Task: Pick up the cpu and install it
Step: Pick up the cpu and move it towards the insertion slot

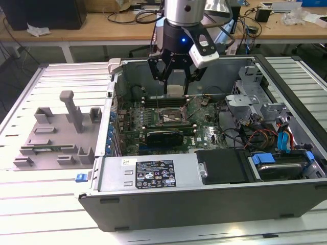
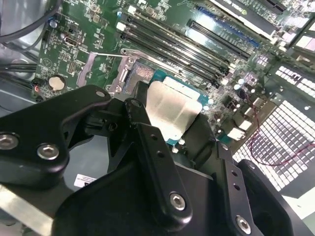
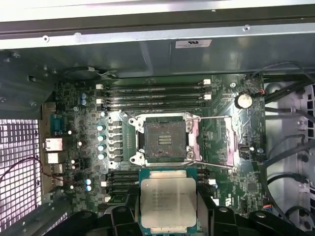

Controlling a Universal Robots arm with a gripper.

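- You have a white slatted metal table (image 1: 56,76) as the work surface. Behind it, pale wooden benches (image 1: 102,28) carry cables and dark boxes.
- On the table lies one large open grey metal computer case (image 1: 204,191), side panel off, with one green motherboard (image 1: 207,133) exposed inside.
- At the exterior view's left, beside the case, sits one grey plastic tray with blocky upright posts (image 1: 51,135).
- Your one black two-fingered gripper (image 1: 175,84) hangs inside the case above the board. It appears in both wrist views too (image 2: 172,123) (image 3: 168,216).
- The fingers (image 2: 142,123) are drawn in narrow and clamp opposite edges of the small flat square cpu with a silvery top plate (image 3: 168,201).
- The cpu (image 2: 173,109) is held level in the air over the motherboard (image 1: 175,91). It is not seated.
- One square black socket with a metal frame (image 3: 165,140) lies open, contact field bare. In the first wrist view the cpu sits just beside it, edges roughly parallel.
- Two thin metal rods (image 3: 216,117) stick out from the socket's side.
- Count: one gripper, one cpu, one socket, one tray, one case.
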